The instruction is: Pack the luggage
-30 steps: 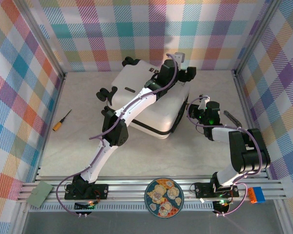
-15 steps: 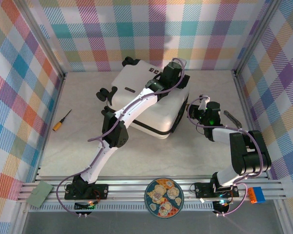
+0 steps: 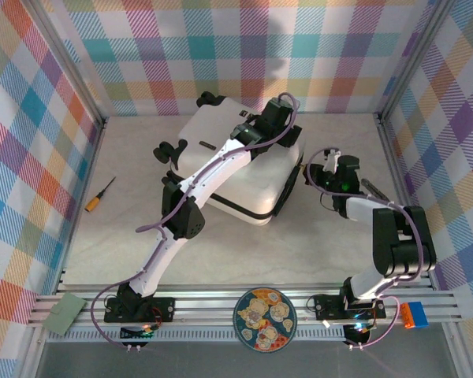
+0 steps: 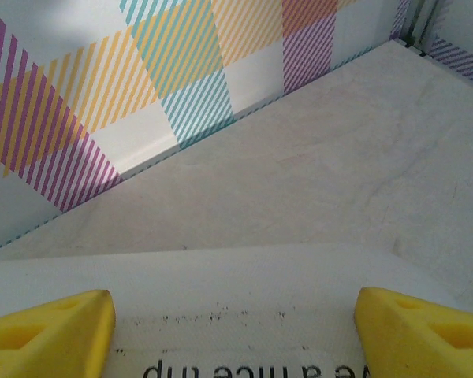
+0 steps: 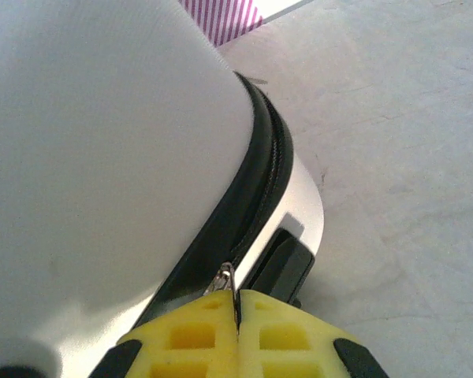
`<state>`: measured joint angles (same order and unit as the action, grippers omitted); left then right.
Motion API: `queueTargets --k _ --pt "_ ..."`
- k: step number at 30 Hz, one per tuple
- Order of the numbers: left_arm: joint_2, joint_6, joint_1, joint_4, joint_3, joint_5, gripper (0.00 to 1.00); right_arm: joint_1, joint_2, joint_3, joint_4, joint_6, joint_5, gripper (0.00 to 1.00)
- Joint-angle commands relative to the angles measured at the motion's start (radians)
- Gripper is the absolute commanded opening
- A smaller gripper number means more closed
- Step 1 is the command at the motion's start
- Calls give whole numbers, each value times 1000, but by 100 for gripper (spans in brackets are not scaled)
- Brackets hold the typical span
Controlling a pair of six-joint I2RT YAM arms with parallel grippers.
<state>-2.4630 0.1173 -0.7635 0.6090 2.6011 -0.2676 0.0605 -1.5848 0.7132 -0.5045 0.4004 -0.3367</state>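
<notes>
Bright, even light; soft shadows; blurry close foregrounds in wrist views

A pale, marbled tabletop sits inside walls covered in pastel plaid of pink, teal, yellow, orange and purple. Near the left wall lies a screwdriver with an orange handle and a dark shaft, set at a slant. By the right wall lies a slim dark object, too small to identify. A silver metal rail runs along the near edge. On it rests a round plate with a dark teal rim and a yellow and orange centre. At the rail's left end lies a flat grey-green pad. At its right end sits a small blue and orange block.
</notes>
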Motion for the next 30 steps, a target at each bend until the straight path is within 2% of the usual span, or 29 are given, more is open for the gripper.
queueTargets --k 1,10,14,16,21,30 --pt "1 67 -17 239 -53 42 78 -57 -36 105 -5 -16 65 0" --pt "31 64 -23 218 -108 87 75 -98 -142 239 11 -15 90 0" --pt "42 65 -24 211 -119 88 74 -96 -125 204 -35 -4 68 0" --pt "46 65 -25 211 -119 97 74 -97 -122 194 -26 -13 102 0" --pt "47 59 -26 238 -131 116 72 -110 -155 236 -4 -9 108 0" --pt "182 42 -60 157 -431 163 69 -109 -93 141 -52 19 50 0"
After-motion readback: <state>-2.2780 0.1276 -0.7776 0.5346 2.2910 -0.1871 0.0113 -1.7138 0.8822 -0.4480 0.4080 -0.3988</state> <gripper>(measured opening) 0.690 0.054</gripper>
